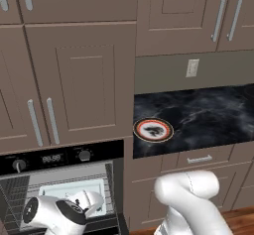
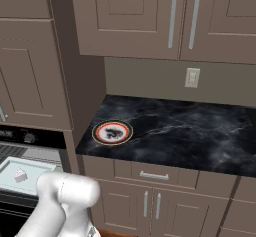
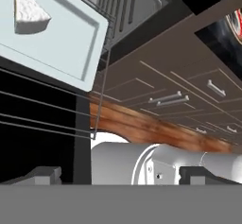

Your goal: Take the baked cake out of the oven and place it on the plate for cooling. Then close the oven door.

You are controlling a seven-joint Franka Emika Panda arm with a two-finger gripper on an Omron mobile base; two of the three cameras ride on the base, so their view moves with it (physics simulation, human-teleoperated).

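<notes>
Oven (image 1: 59, 158) display (image 1: 51, 158) shows digits, too blurred to read.

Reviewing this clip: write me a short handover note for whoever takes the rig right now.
Claw: open, holding nothing, low in front of the open oven.
Baked cake: on the pale tray on the oven rack, untouched.
Plate: on the black counter right of the oven, nothing on it.
Oven door: open; the door panel itself isn't clearly visible.
Done: oven opened.
Left: grasp the cake, set it on the plate, close the door.
</notes>
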